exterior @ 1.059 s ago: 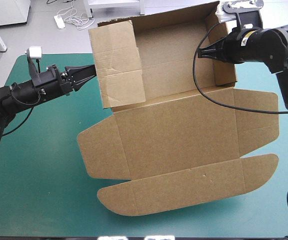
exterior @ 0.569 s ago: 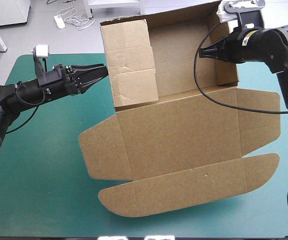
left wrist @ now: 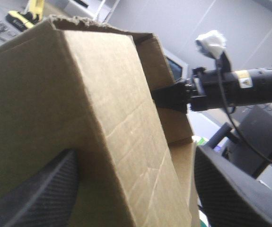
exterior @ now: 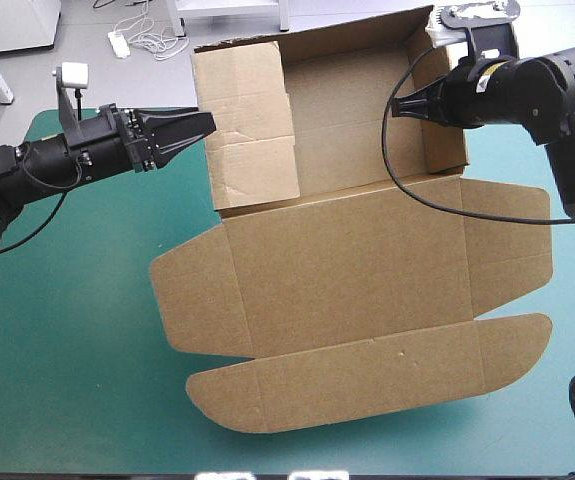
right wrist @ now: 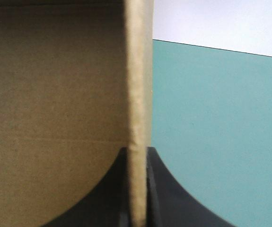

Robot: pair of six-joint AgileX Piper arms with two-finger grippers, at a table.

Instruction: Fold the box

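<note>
DESK: What's in the frame?

PHOTOGRAPHER: Two arms work a brown box on the teal-green surface. Its far panel stands upright near the far edge. The near flaps lie flat.

DESK: Who holds what?

PHOTOGRAPHER: The right end effector is clamped on the upright right side flap, the board's edge pinched between its black fingers. The left end effector is spread and grips nothing, though the left side flap sits between its fingers.

DESK: What does the next move turn on?

PHOTOGRAPHER: That left flap. It lies straight ahead of the left end effector, swung inward across the far panel. The raised section's long axis runs from arm to arm, so each arm has its own end. The left arm is much the nearer to this flap, and I'd judge it must press or pinch there.
</note>
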